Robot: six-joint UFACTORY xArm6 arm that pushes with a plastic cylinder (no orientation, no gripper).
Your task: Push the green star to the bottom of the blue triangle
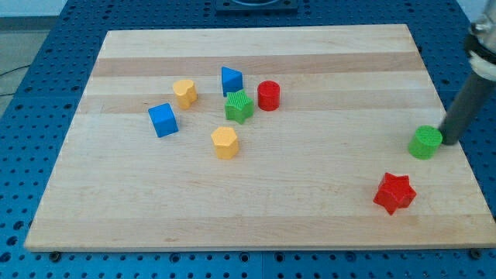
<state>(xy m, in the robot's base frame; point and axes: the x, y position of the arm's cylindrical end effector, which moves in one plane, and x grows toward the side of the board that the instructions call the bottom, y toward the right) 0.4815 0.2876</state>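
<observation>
The green star lies on the wooden board just below and slightly right of the blue triangle, almost touching it. My tip is far away at the view's right, right beside a green round block, on that block's right side. The dark rod rises from the tip toward the view's upper right.
A red cylinder stands right of the green star. A yellow block and a blue cube lie to its left, a yellow hexagonal block below it. A red star lies at the lower right. The board's right edge is close to my tip.
</observation>
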